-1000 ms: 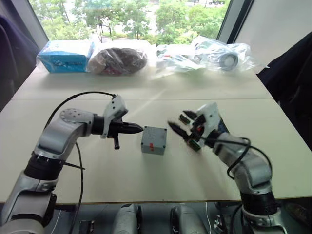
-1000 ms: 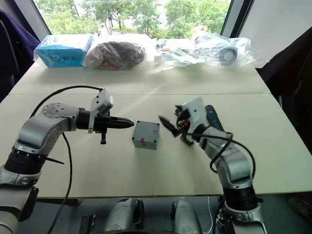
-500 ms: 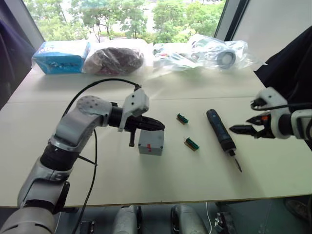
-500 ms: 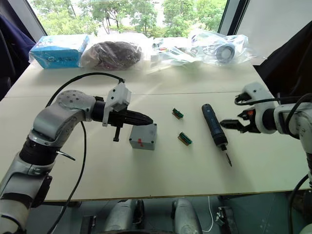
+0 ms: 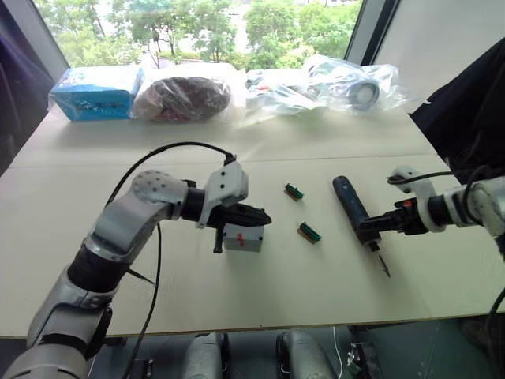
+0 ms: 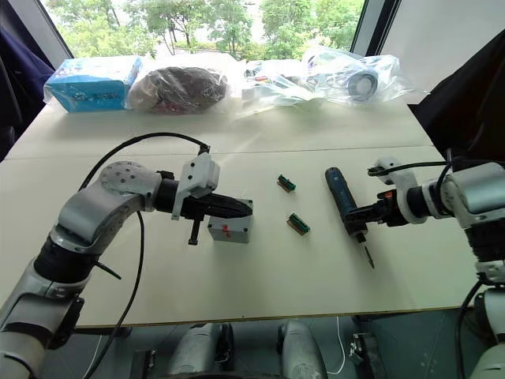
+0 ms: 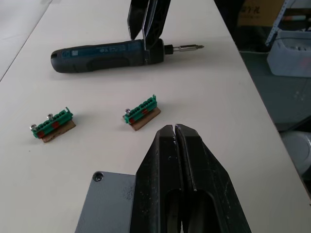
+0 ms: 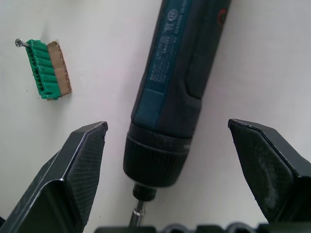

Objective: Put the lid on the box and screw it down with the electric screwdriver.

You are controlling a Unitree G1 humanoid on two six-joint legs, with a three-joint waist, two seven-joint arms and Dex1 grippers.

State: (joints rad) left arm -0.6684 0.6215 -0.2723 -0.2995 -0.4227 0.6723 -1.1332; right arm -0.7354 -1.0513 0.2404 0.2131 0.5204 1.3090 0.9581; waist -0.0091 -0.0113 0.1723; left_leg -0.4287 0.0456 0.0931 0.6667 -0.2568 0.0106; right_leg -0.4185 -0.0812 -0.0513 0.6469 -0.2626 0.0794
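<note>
On the bench (image 5: 158,304), the box (image 5: 243,238) sits just left of centre in the head views, a red dot on its near wall. The left pincer (image 5: 259,215) hovers over its top, fingers pressed together on nothing. The left wrist view shows a flat grey surface with a corner hole under those fingers (image 7: 167,184); I cannot tell if that is the lid.

The screwdriver (image 6: 342,200) lies at centre right, bit toward the lower edge. The right pincer (image 6: 354,216) reaches its bit end. The right wrist view shows its fingers (image 8: 73,165) spread wide either side of the collar, not touching.

Two green blocks (image 5: 309,232) lie between box and screwdriver.
</note>
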